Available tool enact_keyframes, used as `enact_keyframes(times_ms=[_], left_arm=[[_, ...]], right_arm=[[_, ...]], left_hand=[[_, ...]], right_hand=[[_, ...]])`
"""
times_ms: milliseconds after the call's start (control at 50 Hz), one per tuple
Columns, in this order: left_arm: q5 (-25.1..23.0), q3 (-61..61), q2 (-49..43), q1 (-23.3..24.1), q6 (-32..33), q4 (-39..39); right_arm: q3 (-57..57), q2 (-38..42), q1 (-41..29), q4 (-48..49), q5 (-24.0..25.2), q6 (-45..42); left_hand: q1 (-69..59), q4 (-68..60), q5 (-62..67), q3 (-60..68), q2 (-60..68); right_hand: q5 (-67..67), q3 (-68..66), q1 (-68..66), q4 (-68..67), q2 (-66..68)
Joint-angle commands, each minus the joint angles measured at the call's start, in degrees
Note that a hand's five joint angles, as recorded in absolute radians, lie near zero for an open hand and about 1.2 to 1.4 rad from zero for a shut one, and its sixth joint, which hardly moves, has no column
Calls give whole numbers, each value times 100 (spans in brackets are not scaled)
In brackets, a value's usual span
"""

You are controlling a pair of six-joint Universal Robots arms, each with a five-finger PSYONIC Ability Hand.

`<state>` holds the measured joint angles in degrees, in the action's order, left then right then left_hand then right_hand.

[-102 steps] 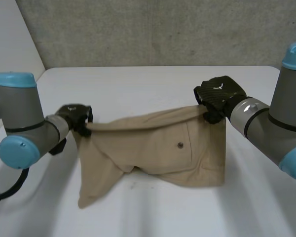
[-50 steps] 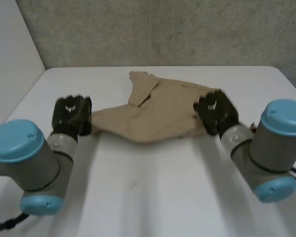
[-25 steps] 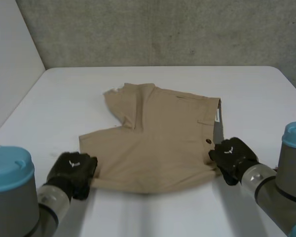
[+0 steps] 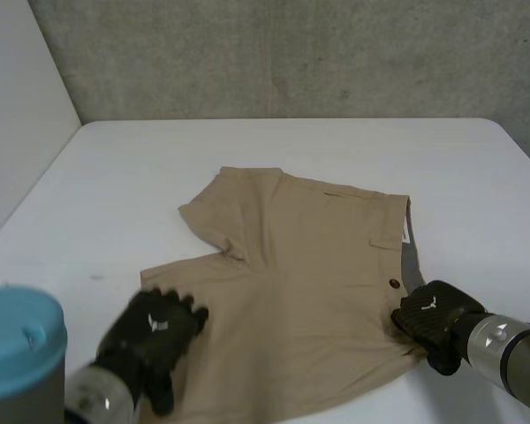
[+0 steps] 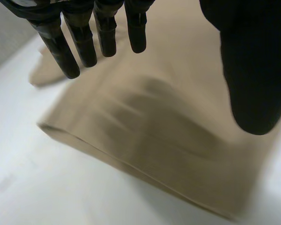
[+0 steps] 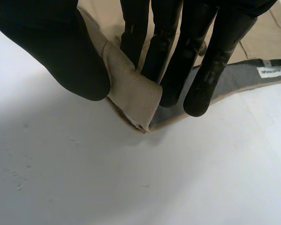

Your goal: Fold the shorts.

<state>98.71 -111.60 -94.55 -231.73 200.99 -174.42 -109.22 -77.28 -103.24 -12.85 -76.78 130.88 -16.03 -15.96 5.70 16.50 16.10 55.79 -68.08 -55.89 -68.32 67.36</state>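
Observation:
The tan shorts [image 4: 291, 283] lie spread flat on the white table [image 4: 115, 177], one leg folded over at the far left. My left hand [image 4: 155, 331] hovers at their near left corner. In the left wrist view its fingers [image 5: 84, 37] are straight and the thumb stands apart above the shorts [image 5: 154, 140], holding nothing. My right hand [image 4: 433, 322] is at the near right waistband corner. In the right wrist view my right hand [image 6: 56, 51] pinches that corner of the shorts [image 6: 131, 89] between thumb and fingers. The grey inside of the waistband [image 6: 239, 84] with a white label shows beside the fingers.
A grey concrete wall [image 4: 291, 53] runs behind the table's far edge. A pale wall [image 4: 18, 132] stands along the table's left side. Bare tabletop [image 6: 84, 178] lies on the near side of the right hand and beyond the shorts.
Both hands have drawn the shorts toward the near edge and laid them flat. The left hand has let go of its corner and straightened its fingers; the right still pinches its corner.

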Motion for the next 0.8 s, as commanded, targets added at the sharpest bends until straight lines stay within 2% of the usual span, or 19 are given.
enact_keyframes(times_ms=[20, 40, 100, 120, 200, 280, 360, 480, 500, 580, 800], left_arm=[[-89, 1253, -300, -601, 1274, -144], [-202, 1638, -571, -758, 1563, -232], [-483, 2150, -1064, -909, 1820, -303], [-745, 2534, -1405, -970, 1855, -346], [-1387, 3554, -2292, -1041, 1830, -338], [-1810, 4416, -3146, -1120, 1838, -338], [-2039, 5216, -3867, -1269, 1847, -329], [-2654, 5956, -4545, -1472, 1830, -268], [-2882, 6105, -4703, -1507, 1829, -172], [-3261, 6535, -5063, -1568, 1821, 118], [-3376, 8118, -6039, -1665, 1829, 1383]], right_arm=[[-21, 37, -21, 361, 14, 42], [-30, 38, -21, 388, 14, 42], [-65, 38, -30, 449, 23, 42], [-73, 38, -30, 458, 23, 42], [-100, 55, -30, 494, 31, 42], [-117, 73, -30, 608, 14, 42], [-144, 73, -30, 696, 5, 42], [-161, 125, -39, 766, 5, 42], [-161, 143, -39, 775, -4, 42], [-161, 178, -39, 819, -12, 42], [-161, 213, -39, 889, -21, 42]], left_hand=[[296, 288, -263, -343, -303], [262, 255, -230, -310, -270], [262, 255, -229, -309, -269], [245, 238, -213, -293, -253], [145, 137, -112, -192, -152], [-56, -64, 89, 9, 49], [-124, -132, 157, 77, 117], [-696, -704, 729, 649, 689], [-930, -937, 963, 883, 923], [-1000, -1007, 1032, 952, 992], [-999, -1007, 1032, 952, 992]], right_hand=[[1421, -1192, -2411, -1168, 1264], [1421, -1192, -2411, -1168, 1264], [1421, -1192, -2411, -1168, 1264], [1421, -1192, -2411, -1168, 1264], [1421, -1192, -2411, -1168, 1264], [1421, -1192, -2411, -1168, 1264], [1421, -1192, -2411, -1168, 1264], [1421, -1192, -2411, -1168, 1264], [1421, -1192, -2411, -1168, 1264], [1421, -1192, -2411, -1168, 1264], [1421, -1192, -2411, -1168, 1264]])
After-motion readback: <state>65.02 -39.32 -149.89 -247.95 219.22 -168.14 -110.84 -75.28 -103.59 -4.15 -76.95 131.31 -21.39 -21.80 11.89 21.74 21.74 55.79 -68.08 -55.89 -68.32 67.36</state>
